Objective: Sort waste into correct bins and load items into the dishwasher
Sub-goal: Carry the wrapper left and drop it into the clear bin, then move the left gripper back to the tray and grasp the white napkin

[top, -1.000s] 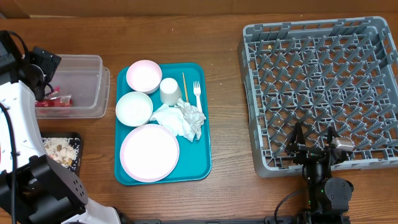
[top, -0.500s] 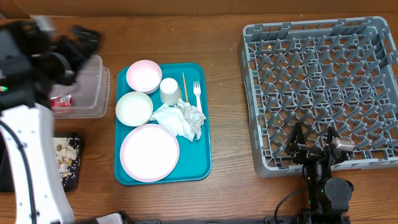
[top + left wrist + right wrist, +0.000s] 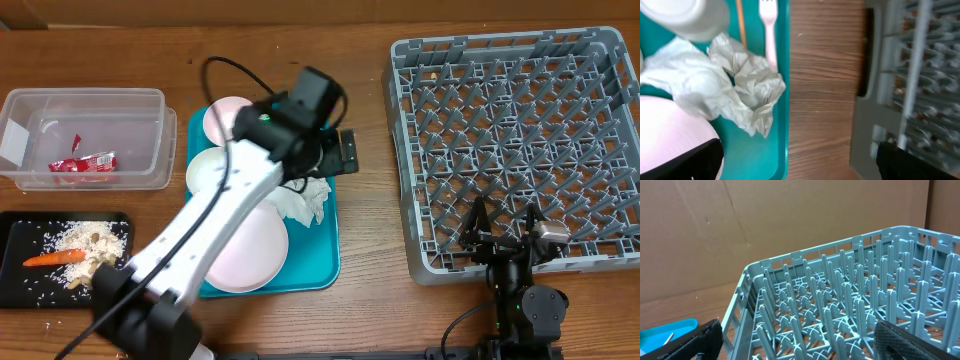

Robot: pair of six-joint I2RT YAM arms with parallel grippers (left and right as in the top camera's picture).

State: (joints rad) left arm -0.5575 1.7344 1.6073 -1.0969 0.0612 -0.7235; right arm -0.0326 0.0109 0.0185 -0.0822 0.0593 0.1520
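Observation:
My left gripper (image 3: 338, 150) is open and empty, above the right side of the teal tray (image 3: 320, 262). The left wrist view shows the crumpled white napkins (image 3: 735, 82), the white fork (image 3: 770, 32), the wooden stick (image 3: 741, 22), the white cup (image 3: 690, 17) and the pink plate (image 3: 670, 145) below it. In the overhead view the napkins (image 3: 305, 200), the plate (image 3: 245, 250) and two bowls (image 3: 222, 118) (image 3: 205, 172) show; my arm hides the cup. The clear tub (image 3: 120, 105) holds the red wrapper (image 3: 85, 163). The black tray (image 3: 20, 285) holds the rice scraps (image 3: 80, 238) and the carrot (image 3: 55, 259). My right gripper (image 3: 505, 235) is open at the front edge of the grey rack (image 3: 515, 140).
The left arm stretches from the lower left across the plate and the bowls. Bare wood lies between the teal tray (image 3: 780, 125) and the rack (image 3: 910, 75). A cardboard wall stands behind the rack (image 3: 840, 295). A few rice grains lie on the table by the black tray.
My left arm has swung from the clear tub at the far left to over the teal tray. The tub and the black tray are now uncovered. The right arm has not moved.

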